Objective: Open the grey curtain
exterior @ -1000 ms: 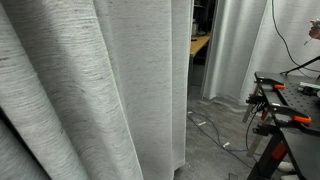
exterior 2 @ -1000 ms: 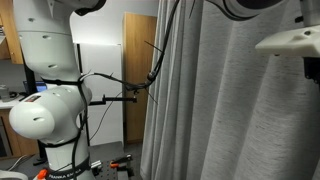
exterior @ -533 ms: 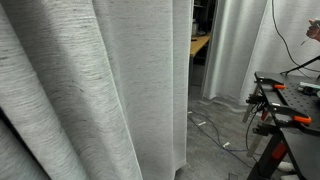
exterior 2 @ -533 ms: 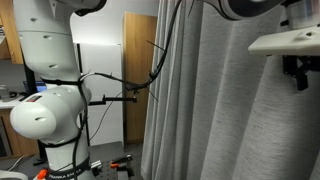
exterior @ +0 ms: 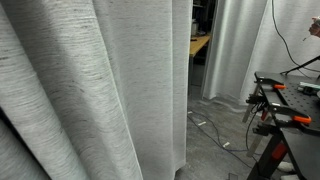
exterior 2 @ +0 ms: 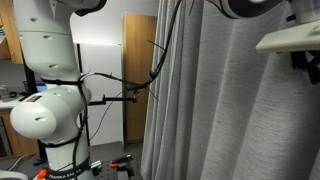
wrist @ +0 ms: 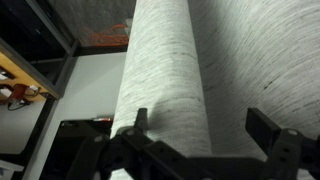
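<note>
The grey curtain (exterior: 90,90) is a very large light-grey streaked drape with broad vertical folds. It fills most of both exterior views (exterior 2: 220,110). In the wrist view one thick fold of it (wrist: 165,70) stands right in front of my gripper (wrist: 205,135). The gripper's two dark fingers are spread wide, with the fold between them and nothing clamped. In an exterior view the gripper (exterior 2: 303,65) shows only partly at the right edge, against the curtain, under a white wrist part.
The robot's white base (exterior 2: 45,110) with cables stands left of the curtain, before a wooden door (exterior 2: 138,70). Beyond the curtain's edge hang smoother white drapes (exterior: 235,50). A black table with orange-handled clamps (exterior: 290,110) stands at the right, and cables lie on the floor (exterior: 210,128).
The wrist end shifted a little left and down along the curtain, then back right and up. The curtain's edge has not visibly moved.
</note>
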Motion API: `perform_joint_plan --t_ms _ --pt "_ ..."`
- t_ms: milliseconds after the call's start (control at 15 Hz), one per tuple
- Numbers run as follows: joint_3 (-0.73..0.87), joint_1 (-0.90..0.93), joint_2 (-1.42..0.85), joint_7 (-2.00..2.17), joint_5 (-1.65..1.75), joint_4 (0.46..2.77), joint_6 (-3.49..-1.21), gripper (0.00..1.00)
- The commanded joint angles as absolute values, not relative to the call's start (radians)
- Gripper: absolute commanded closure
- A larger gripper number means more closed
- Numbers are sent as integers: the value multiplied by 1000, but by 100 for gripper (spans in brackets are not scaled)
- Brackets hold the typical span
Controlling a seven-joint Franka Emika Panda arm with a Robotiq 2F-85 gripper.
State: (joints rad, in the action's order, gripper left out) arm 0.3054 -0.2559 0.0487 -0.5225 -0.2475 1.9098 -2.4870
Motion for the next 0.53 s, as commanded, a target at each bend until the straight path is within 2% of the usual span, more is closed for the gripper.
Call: perform_joint_plan --t_ms 0,467 --pt "317 -263 24 -551 -275 1883 -2572 0" --pt "319 -269 28 -549 -277 1925 -2636 1"
